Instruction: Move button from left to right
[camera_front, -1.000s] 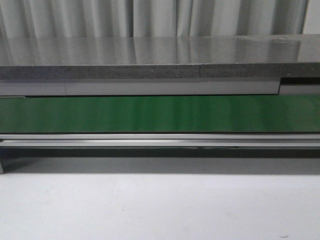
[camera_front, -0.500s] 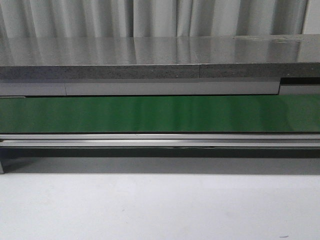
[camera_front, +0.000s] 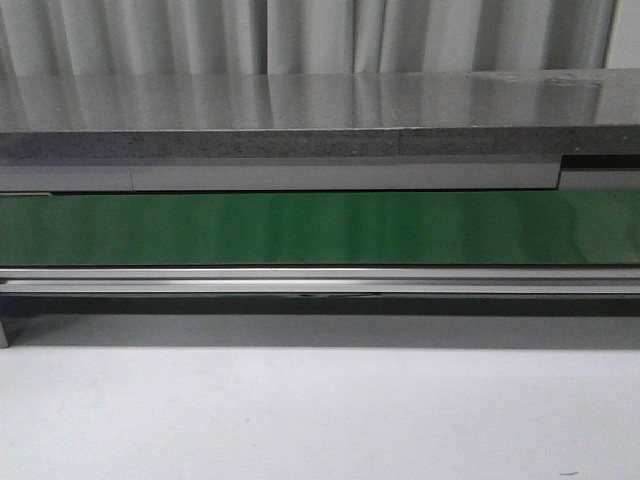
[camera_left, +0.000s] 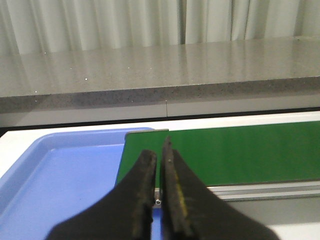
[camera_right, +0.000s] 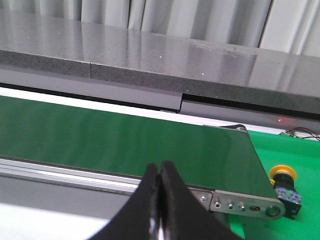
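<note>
The button (camera_right: 285, 186) stands on a green surface just past the right end of the green belt (camera_front: 320, 228). The right gripper (camera_right: 159, 172) is pressed shut, empty. The left gripper (camera_left: 159, 162), closed and empty, hovers by a blue tray (camera_left: 60, 180) at the belt's left end.

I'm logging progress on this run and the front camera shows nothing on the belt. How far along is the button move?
Possibly done: the button stands past the green belt's right end, on a green surface there. Nothing is in hand: the left gripper over the blue tray and the right gripper are both shut and empty. Whether more buttons are coming cannot be told.
</note>
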